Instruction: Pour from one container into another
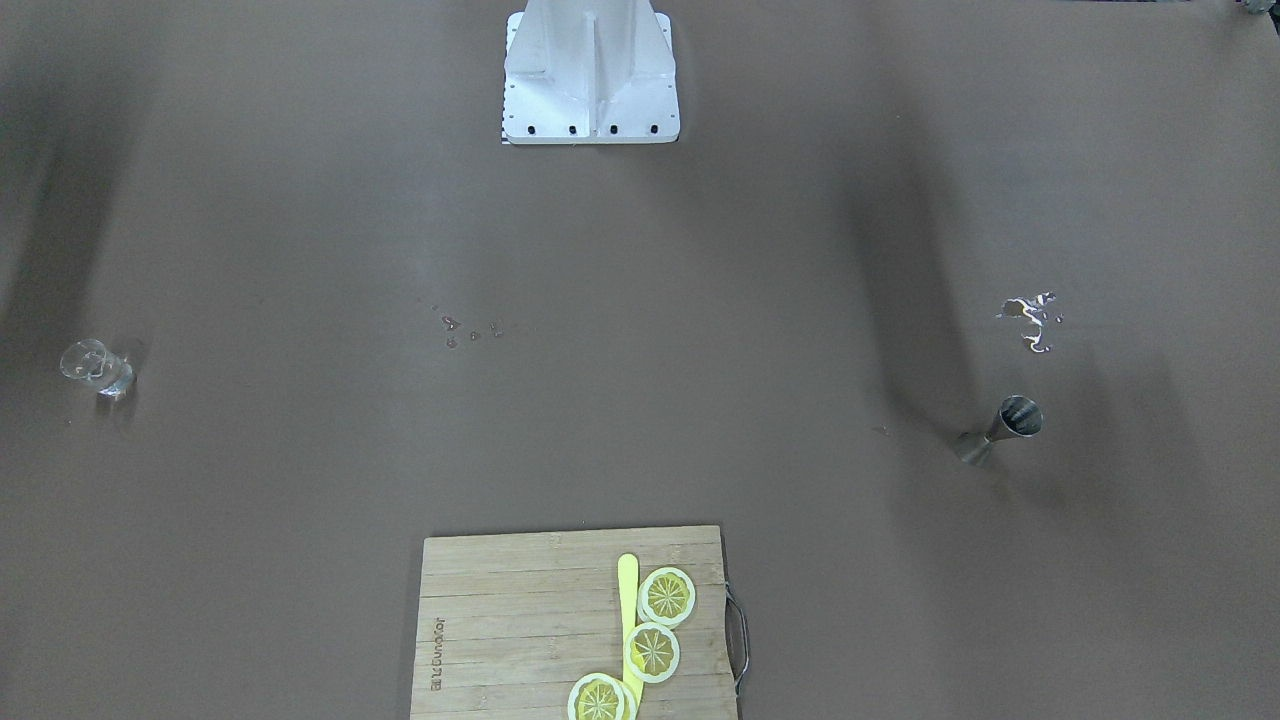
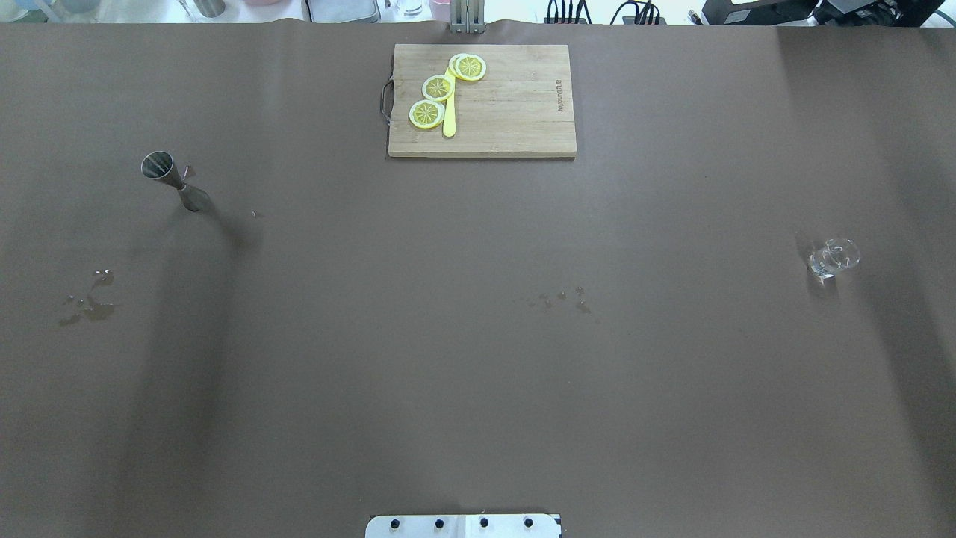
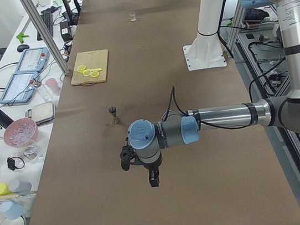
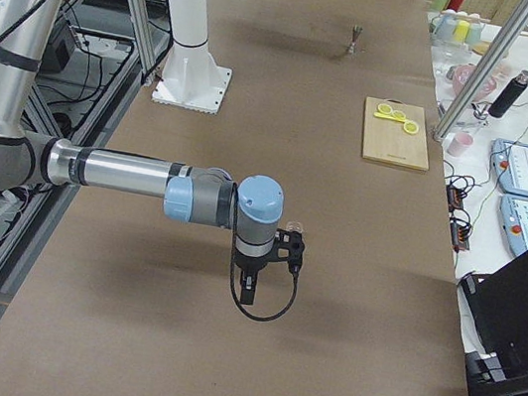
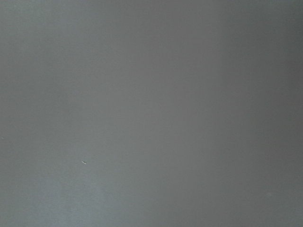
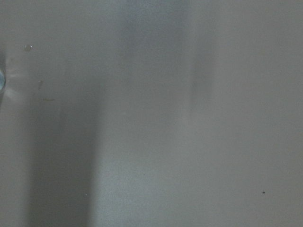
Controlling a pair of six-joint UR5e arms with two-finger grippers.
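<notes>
A steel jigger (image 1: 1005,425) (image 2: 172,179) (image 3: 114,115) (image 4: 353,39) stands upright on the brown table on my left side. A small clear glass (image 1: 95,367) (image 2: 833,258) (image 3: 132,16) stands far off on my right side. Neither arm appears in the overhead or front views. The left gripper (image 3: 125,159) shows only in the exterior left view, hanging above the table short of the jigger. The right gripper (image 4: 288,250) shows only in the exterior right view, close to the glass. I cannot tell whether either is open or shut. Both wrist views show bare table.
A wooden cutting board (image 1: 500,620) (image 2: 515,112) with lemon slices (image 2: 437,88) and a yellow knife (image 2: 449,119) lies at the table's far middle edge. A water puddle (image 1: 1030,315) (image 2: 89,306) lies near the jigger, and droplets (image 2: 560,299) near the centre. A white post (image 1: 590,80) stands at the table's near middle edge.
</notes>
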